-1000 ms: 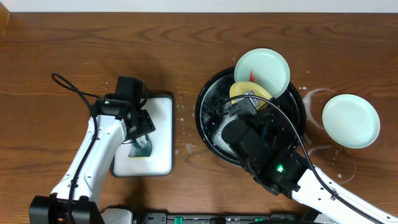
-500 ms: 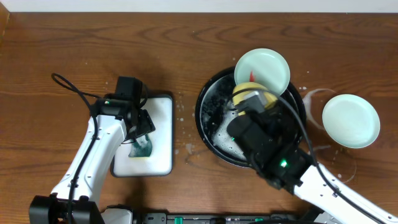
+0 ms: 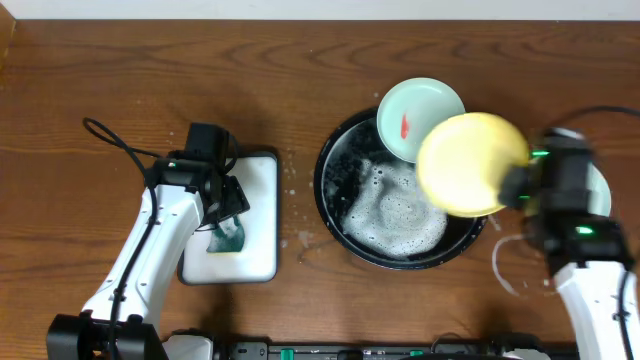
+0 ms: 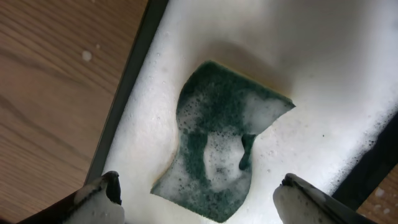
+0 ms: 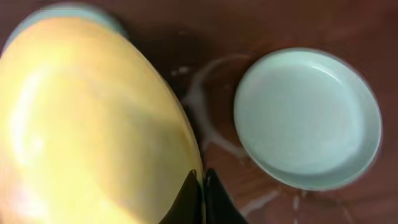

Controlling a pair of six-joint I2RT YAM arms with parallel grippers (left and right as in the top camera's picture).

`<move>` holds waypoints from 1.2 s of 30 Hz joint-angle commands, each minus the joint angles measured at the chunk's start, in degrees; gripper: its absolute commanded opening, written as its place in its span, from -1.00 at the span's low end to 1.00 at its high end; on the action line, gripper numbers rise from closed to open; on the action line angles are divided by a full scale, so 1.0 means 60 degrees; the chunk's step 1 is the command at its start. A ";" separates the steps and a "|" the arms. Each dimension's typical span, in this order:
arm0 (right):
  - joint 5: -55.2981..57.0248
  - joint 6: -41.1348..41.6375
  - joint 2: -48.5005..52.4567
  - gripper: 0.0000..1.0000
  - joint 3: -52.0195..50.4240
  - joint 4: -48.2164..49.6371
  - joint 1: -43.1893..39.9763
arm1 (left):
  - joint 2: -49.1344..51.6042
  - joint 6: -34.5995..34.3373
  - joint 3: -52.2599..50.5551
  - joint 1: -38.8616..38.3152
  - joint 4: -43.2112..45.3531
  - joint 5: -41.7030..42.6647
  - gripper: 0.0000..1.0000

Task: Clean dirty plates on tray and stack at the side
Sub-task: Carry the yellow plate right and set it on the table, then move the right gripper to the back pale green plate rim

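My right gripper is shut on the rim of the yellow plate and holds it tilted in the air over the right edge of the black tray. A mint-blue plate with a red smear leans on the tray's far rim. A clean mint-blue plate lies on the table to the right, mostly hidden under my arm in the overhead view. My left gripper is open above the green sponge.
The sponge lies in foam on the white dark-rimmed tray at the left. Soapy foam covers part of the black tray's bottom. Wet streaks mark the table beside the clean plate.
My right arm lifted the yellow plate out of the black tray and swung it to the right, toward the clean mint plate. The left arm has not moved.
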 commanded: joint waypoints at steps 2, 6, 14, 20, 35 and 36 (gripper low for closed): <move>-0.2503 0.0994 0.0229 -0.98 0.0193 -0.0204 -0.2626 | -0.0018 0.0062 -0.0029 0.0051 0.0004 -0.0015 0.65; -0.2557 0.1672 0.0987 -0.98 0.0193 -0.0055 -0.4615 | -0.0018 0.0062 -0.0029 0.0051 0.0004 -0.0015 0.65; -0.2127 0.2080 0.2922 -0.98 0.0193 0.0200 -0.6728 | -0.0018 0.0062 -0.0029 0.0051 0.0004 -0.0015 0.66; -0.3829 0.1013 0.3534 0.14 0.0197 0.1155 -0.6925 | -0.0018 0.0062 -0.0029 0.0051 0.0004 -0.0018 0.66; -0.4441 -0.1155 0.2153 0.07 0.0335 0.1530 -0.0929 | -0.0018 0.0062 -0.0029 0.0051 0.0004 -0.0018 0.65; -0.3792 -0.1330 0.2295 0.11 0.0339 0.1661 -0.0364 | -0.0018 0.0062 -0.0029 0.0051 0.0007 -0.0018 0.66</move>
